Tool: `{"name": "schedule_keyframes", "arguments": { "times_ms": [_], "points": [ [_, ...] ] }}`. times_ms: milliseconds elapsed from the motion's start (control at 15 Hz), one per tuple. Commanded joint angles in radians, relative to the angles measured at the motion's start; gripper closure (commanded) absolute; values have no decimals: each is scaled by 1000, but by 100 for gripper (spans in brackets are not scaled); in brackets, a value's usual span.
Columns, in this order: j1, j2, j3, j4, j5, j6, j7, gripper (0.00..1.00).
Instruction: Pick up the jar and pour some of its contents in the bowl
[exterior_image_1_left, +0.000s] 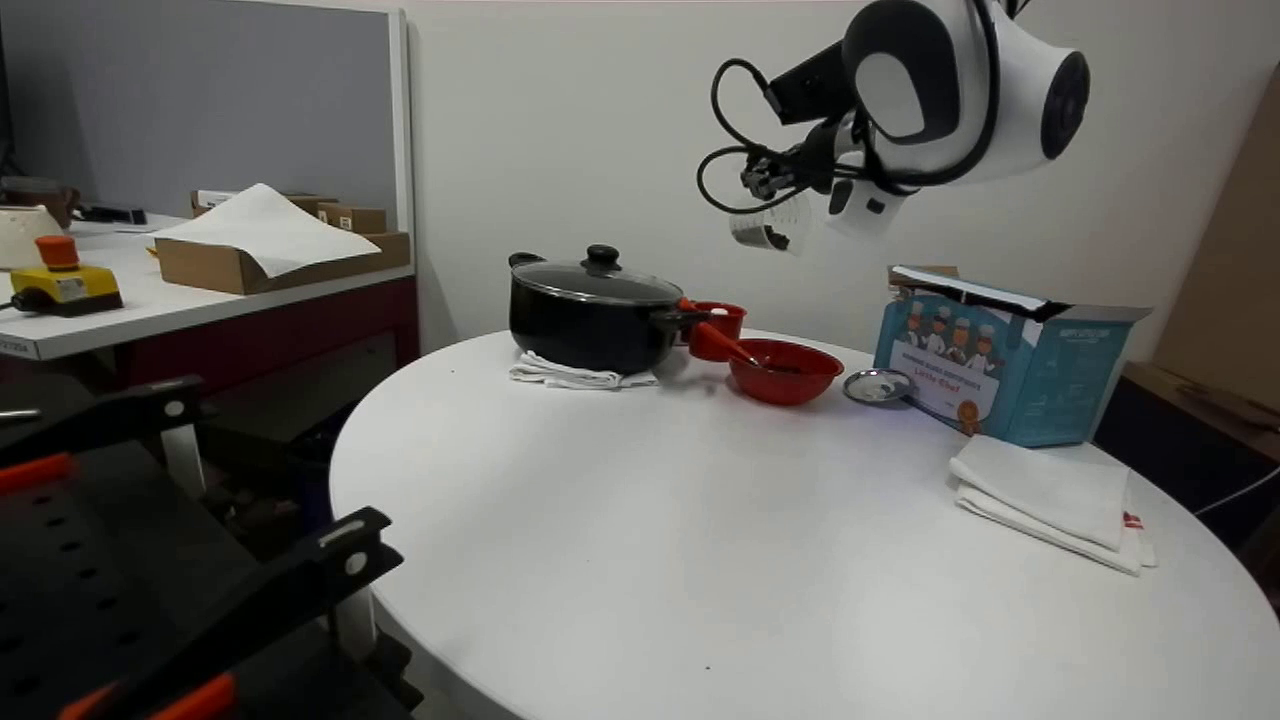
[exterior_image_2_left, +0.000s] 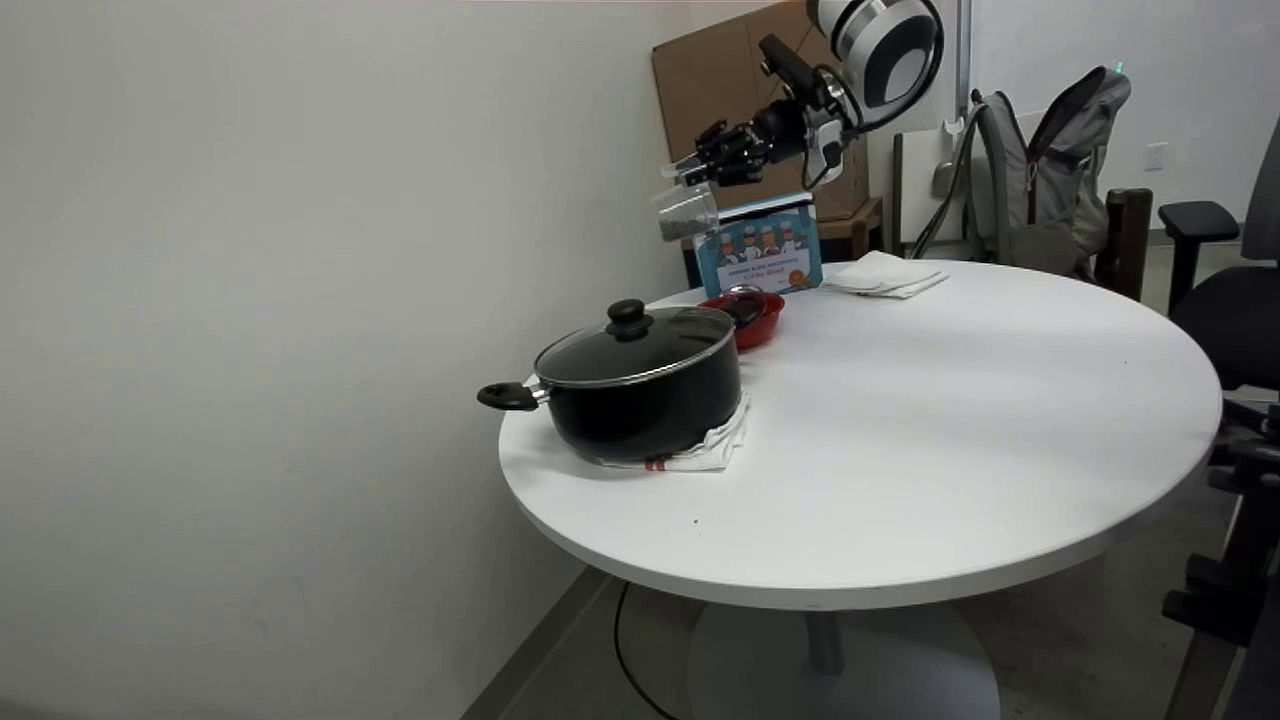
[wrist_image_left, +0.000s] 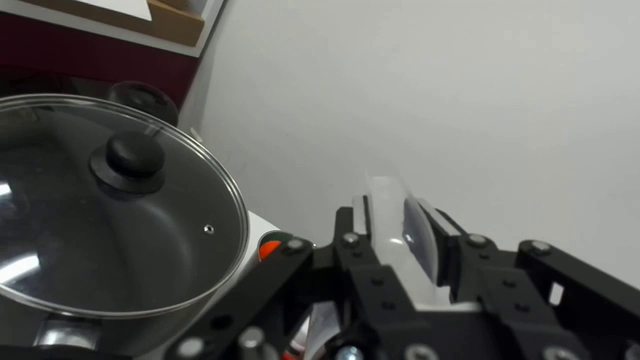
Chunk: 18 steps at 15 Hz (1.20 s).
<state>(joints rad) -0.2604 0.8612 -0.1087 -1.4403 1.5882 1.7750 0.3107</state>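
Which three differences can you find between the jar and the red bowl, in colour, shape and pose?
Colour: the jar is clear, with dark contents showing; the bowl is glossy red.
Shape: the jar is cylindrical; the bowl is wide and shallow.
Pose: the jar is tilted in the air, held by the gripper; the bowl sits upright on the table.

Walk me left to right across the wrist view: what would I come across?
Black knob on the glass lid → the lid's small vent hole → an orange thing, partly hidden → the clear jar, gripped by the hand.
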Motion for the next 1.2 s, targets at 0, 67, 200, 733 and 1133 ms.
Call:
{"name": "schedule_keyframes", "arguments": {
  "times_ms": [0,67,200,733,1133],
  "points": [
    [62,-66,-35,-31,-124,61,20,86],
    [72,-72,-41,-22,-168,74,28,86],
    [93,-87,-51,-18,-256,104,41,86],
    [156,-195,-79,-53,-654,198,54,86],
    [194,-357,-90,-147,-1002,282,66,86]
  ]
}}
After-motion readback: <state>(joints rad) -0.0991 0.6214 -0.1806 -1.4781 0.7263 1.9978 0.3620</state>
